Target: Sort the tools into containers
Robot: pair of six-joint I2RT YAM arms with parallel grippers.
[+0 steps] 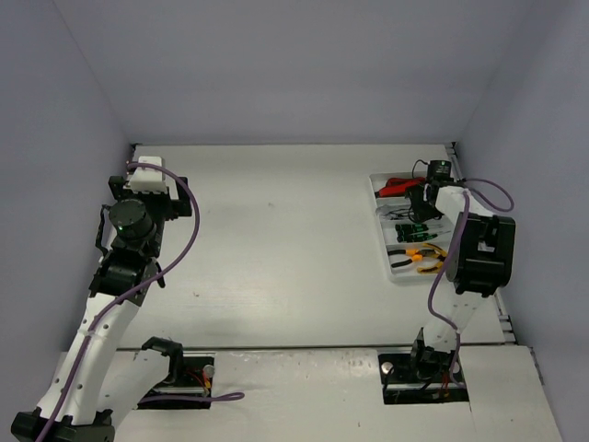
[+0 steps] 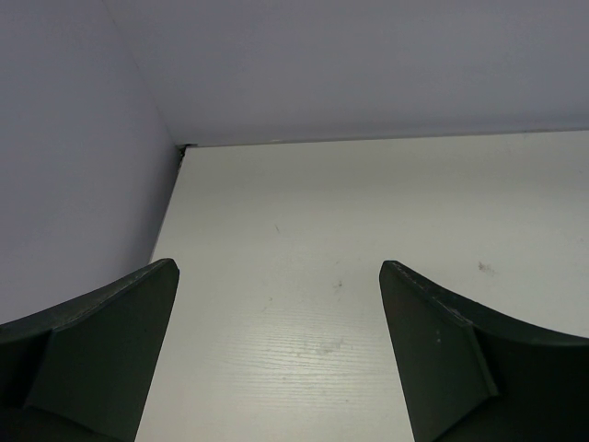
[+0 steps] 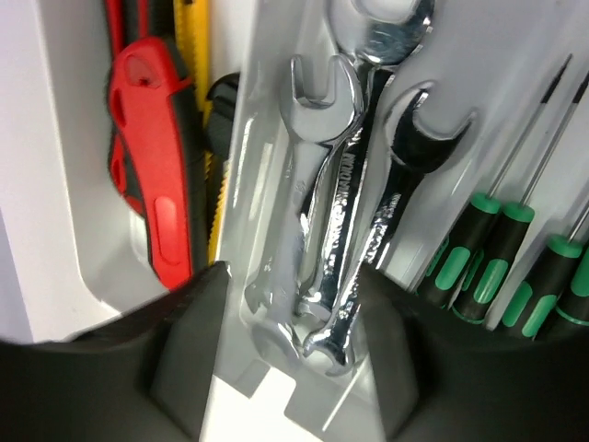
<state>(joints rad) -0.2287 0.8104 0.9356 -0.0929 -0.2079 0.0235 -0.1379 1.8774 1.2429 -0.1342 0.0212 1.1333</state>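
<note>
Three silver wrenches (image 3: pixel 345 212) lie stacked in one oblong compartment of the white tray (image 3: pixel 241 175). My right gripper (image 3: pixel 293 276) hangs just over their near ends, open, a dark finger on each side and neither touching them. A red-handled cutter (image 3: pixel 152 157) and a yellow cutter (image 3: pixel 190 28) lie in the compartment to the left; black-and-green screwdrivers (image 3: pixel 497 267) lie in the one to the right. From above, the tray (image 1: pixel 398 273) sits at the far right with orange pliers (image 1: pixel 421 256) in its nearest compartment and the right gripper (image 1: pixel 419 216) over its middle. My left gripper (image 2: pixel 278 267) is open over bare table.
The left arm (image 1: pixel 129 230) is folded back at the table's far left, close to the left wall (image 2: pixel 74 184). The tray stands near the right wall and the table's right edge (image 1: pixel 502 313). Purple cables loop along both arms.
</note>
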